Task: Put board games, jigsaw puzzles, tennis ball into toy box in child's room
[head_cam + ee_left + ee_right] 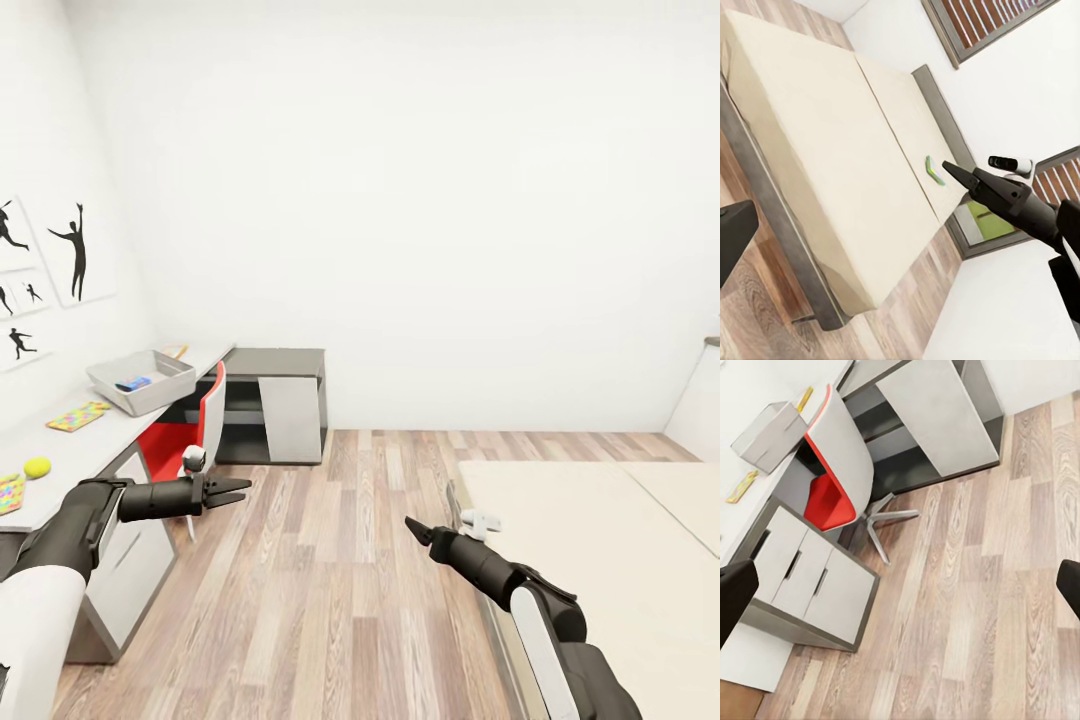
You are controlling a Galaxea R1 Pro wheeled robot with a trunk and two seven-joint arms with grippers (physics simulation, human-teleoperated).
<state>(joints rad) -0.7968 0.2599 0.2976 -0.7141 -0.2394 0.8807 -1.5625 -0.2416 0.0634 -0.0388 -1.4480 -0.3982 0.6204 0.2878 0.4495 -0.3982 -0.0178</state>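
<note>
Left gripper [235, 491] at left-centre of the head view, fingers spread apart, nothing between them; it hangs over the floor [330, 560] just off the table [75, 450] edge. Right gripper [414, 527] at lower centre, near the bed [600, 540] corner; fingers spread wide apart, nothing held. In the left wrist view the right gripper [949, 166] shows as one dark tip.

Table runs up the left side of the head view. On it: grey toy box [142, 380] at upper left with a small blue item inside, a colourful flat box [78, 415] below that, yellow ball [38, 466] nearer, another colourful flat piece [9, 492] at the left edge. Red chair [190, 425] tucked under the table.

Board game [935, 169], green-edged, lies on the bed near the headboard in the left wrist view.
</note>
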